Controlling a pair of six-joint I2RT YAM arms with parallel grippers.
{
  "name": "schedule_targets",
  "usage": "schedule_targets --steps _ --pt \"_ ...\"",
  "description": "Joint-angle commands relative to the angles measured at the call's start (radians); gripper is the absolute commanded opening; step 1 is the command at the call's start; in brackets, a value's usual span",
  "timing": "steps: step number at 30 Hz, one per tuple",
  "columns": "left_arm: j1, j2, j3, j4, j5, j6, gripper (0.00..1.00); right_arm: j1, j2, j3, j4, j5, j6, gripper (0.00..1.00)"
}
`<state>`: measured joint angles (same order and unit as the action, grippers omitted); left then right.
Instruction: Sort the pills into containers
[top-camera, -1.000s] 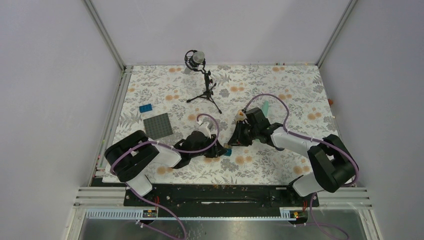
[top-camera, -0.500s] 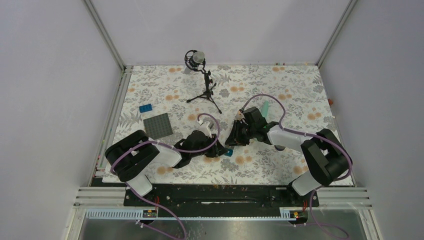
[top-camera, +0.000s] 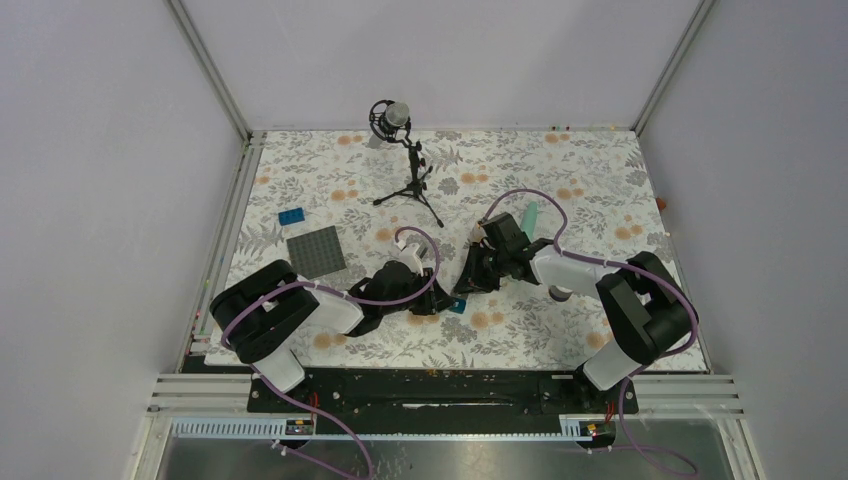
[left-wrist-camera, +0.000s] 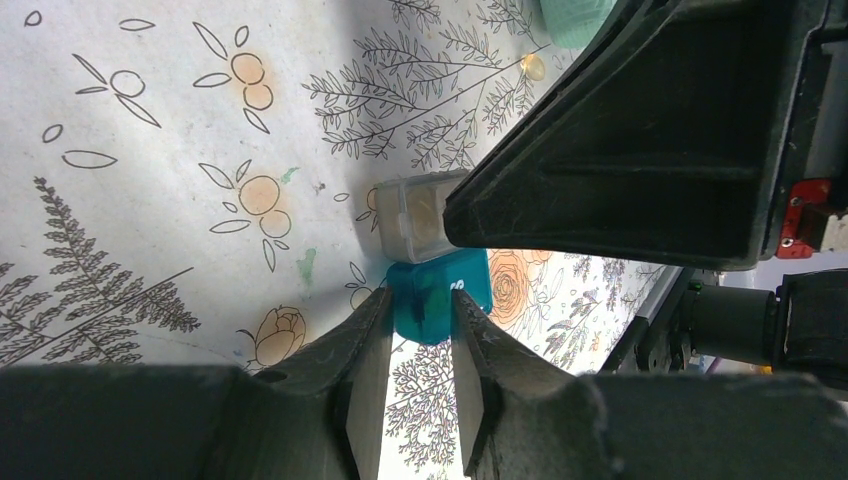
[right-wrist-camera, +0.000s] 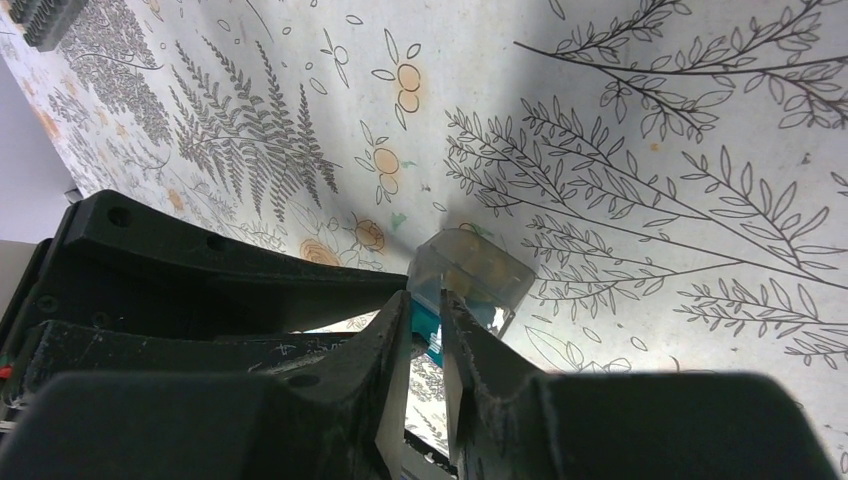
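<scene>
The teal box segment (left-wrist-camera: 440, 295) sits on the flowered cloth, and my left gripper (left-wrist-camera: 420, 300) is shut on its near side. Touching it on the far side is the grey, clear-walled box segment (right-wrist-camera: 470, 275), which holds amber pills (right-wrist-camera: 478, 262). My right gripper (right-wrist-camera: 425, 300) comes from the opposite side, its narrow jaws pinching the near edge of the grey segment with teal showing behind. In the top view both grippers meet at the teal segment (top-camera: 458, 306). One loose pill (left-wrist-camera: 533, 66) lies on the cloth near the mint-green organizer strip (top-camera: 529, 215).
A microphone on a small tripod (top-camera: 405, 170) stands at the back centre. A dark grey studded plate (top-camera: 316, 251) and a small blue brick (top-camera: 292, 216) lie to the left. Purple cables loop over both arms.
The right arm has folded in slightly, bringing its gripper closer onto the box segments, and its jaws have narrowed. The left gripper and the teal segment have stayed put.
</scene>
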<state>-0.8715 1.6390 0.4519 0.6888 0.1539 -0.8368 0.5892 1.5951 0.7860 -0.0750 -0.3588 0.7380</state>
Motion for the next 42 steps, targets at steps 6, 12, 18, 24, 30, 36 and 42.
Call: schedule_targets --steps 6,12,18,24,30,36,42 --pt "-0.006 0.007 0.025 0.046 0.010 -0.008 0.27 0.005 -0.101 0.075 -0.106 0.106 -0.078 0.27" --pt "-0.001 0.004 0.023 0.066 0.009 -0.031 0.29 0.006 -0.109 0.075 -0.176 0.154 -0.095 0.27" --pt "0.008 -0.020 0.019 0.075 0.012 -0.048 0.36 0.005 -0.086 0.045 -0.178 0.157 -0.086 0.28" --pt "0.020 -0.037 0.010 0.091 0.009 -0.072 0.42 0.010 -0.049 0.025 -0.121 0.101 -0.071 0.30" --pt "0.037 -0.026 0.022 0.089 -0.007 -0.102 0.45 0.011 -0.024 0.011 -0.094 0.090 -0.055 0.31" --pt "0.048 0.005 0.038 0.090 -0.015 -0.126 0.41 0.014 -0.018 -0.003 -0.079 0.084 -0.048 0.30" --pt "0.051 0.076 0.066 0.145 0.014 -0.163 0.31 0.015 -0.014 -0.005 -0.075 0.086 -0.047 0.29"
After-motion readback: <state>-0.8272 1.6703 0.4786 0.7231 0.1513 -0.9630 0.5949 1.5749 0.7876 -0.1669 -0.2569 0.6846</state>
